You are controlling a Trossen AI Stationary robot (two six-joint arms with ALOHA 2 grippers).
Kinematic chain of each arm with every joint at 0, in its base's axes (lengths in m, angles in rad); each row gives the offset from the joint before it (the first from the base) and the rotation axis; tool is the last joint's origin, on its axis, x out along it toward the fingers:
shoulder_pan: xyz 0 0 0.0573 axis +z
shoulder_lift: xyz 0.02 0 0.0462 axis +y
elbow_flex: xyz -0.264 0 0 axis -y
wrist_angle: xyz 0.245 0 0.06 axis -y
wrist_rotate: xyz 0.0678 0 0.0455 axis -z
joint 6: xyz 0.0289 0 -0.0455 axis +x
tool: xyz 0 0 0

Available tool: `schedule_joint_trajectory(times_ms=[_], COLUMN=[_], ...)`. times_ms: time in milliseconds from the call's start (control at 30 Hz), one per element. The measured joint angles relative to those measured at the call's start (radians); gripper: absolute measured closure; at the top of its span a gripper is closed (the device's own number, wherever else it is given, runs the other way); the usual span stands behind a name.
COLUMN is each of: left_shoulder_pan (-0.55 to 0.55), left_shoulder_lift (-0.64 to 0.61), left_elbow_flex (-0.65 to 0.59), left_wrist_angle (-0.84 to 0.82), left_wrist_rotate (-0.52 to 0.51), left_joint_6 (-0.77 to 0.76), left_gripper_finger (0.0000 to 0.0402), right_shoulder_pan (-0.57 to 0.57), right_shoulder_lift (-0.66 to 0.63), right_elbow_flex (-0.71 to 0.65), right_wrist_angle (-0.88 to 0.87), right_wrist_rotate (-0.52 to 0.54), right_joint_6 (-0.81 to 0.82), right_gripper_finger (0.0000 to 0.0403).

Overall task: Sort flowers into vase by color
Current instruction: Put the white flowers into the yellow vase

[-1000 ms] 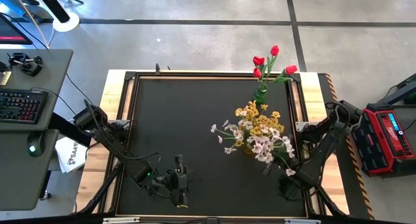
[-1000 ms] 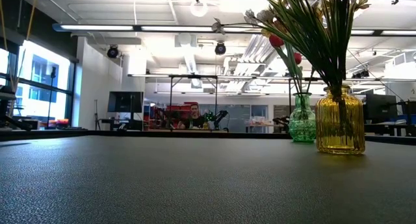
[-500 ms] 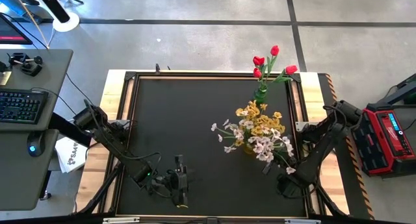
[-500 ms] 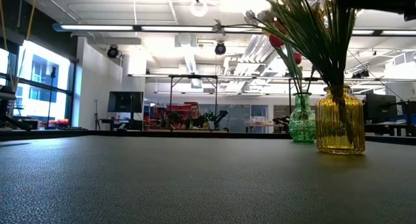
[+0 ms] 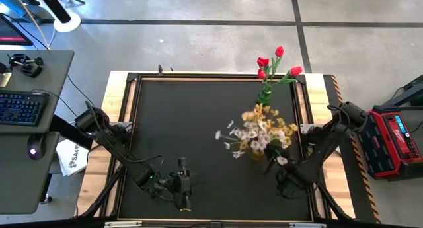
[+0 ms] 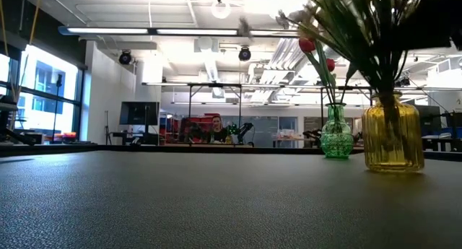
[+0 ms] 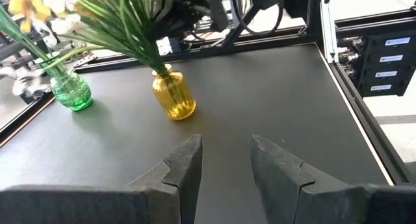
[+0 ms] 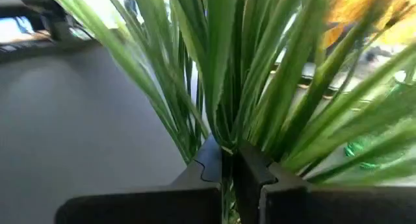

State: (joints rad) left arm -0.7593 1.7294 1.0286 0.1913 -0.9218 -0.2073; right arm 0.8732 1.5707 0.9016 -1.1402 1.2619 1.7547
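A yellow ribbed vase (image 6: 393, 141) stands on its base on the black table and holds yellow and white-pink flowers (image 5: 259, 130) on long green stalks. Behind it, near the far edge, a green vase (image 6: 336, 137) holds the red buds (image 5: 274, 61). My right gripper (image 8: 229, 164) is close beside the yellow vase's bunch, in among the stalks, shut on a green stem. My left gripper (image 7: 224, 160) waits open near the table's near edge (image 5: 182, 188), away from both vases. My right gripper pinches a thin green stem (image 8: 226, 145) between its two fingers, among the stalks of the bunch in the yellow vase. A white blossom (image 5: 282, 160) shows just beside the gripper. Where the stem's lower end is, the leaves hide.
The table's left half is bare black mat (image 5: 178, 129). The two vases stand close together on the right side, the green one at the far edge frame. A desk with a keyboard (image 5: 20, 109) is off the left side and a red box (image 5: 395, 139) off the right.
My right gripper has moved toward the table's left, still at the yellow vase's bunch. The yellow and white blossoms have swung and drawn together into a tighter clump. The yellow vase has shifted a little on the table.
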Motion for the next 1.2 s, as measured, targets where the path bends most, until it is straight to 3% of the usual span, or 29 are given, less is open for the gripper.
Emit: schedule_joint_trajectory(times_ms=[333,667,833,1200], left_shoulder_pan=[0.000,0.000,0.000,0.000], left_shoulder_lift=[0.000,0.000,0.000,0.000], left_elbow_flex=[0.000,0.000,0.000,0.000], left_wrist_angle=[0.001,0.001,0.001,0.001], left_wrist_rotate=[0.000,0.000,0.000,0.000], left_joint_6=[0.000,0.000,0.000,0.000], left_gripper_finger=[0.0282,0.0282,0.0282,0.0282], right_shoulder_pan=[-0.031,0.004,0.032,0.065], right_shoulder_lift=[0.000,0.000,0.000,0.000], right_elbow_flex=[0.000,0.000,0.000,0.025], right_wrist_angle=[0.000,0.027,0.028,0.034], right_wrist_rotate=[-0.083,-0.137,-0.183,-0.334], right_joint_6=[-0.009,-0.060,-0.062,-0.083], right_gripper_finger=[0.0391,0.0259,0.0213,0.0198])
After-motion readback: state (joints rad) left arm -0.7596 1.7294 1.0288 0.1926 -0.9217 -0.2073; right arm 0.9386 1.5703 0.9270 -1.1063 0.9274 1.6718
